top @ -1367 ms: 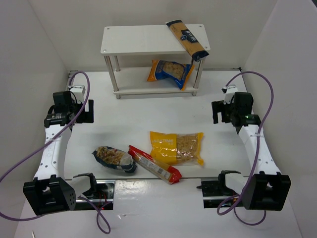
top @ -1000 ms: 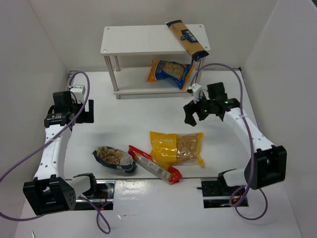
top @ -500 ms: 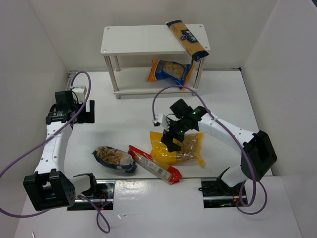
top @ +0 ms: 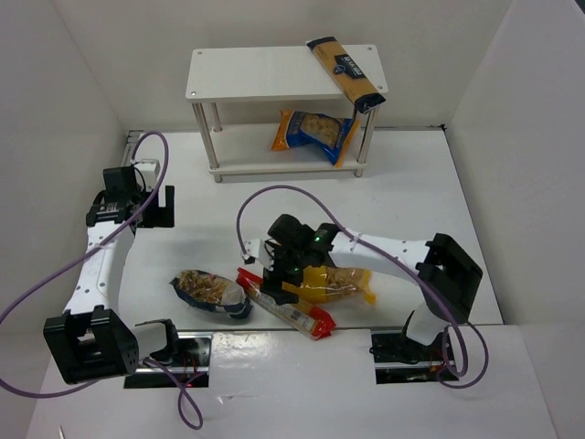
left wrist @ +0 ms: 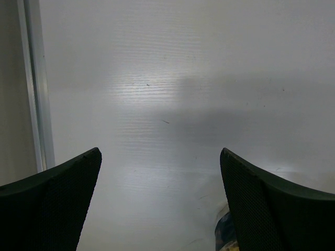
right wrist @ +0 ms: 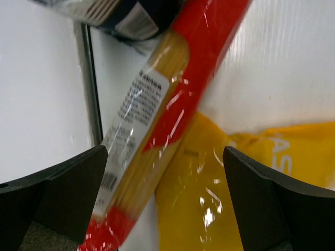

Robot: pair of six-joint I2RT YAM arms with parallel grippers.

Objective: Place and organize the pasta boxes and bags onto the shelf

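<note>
Red spaghetti pack (right wrist: 172,99) lies diag. on table (top: 219,174) near front edge, touching yellow bag (right wrist: 230,188), right gripper (right wrist: 162,178) over it w/ jaws spread wide, left gripper (left wrist: 159,172) likewise agape over bare table; prob. light, stiff lengthwise, brittle inside, slick film, so pinch across narrow width at mid-length.
</note>
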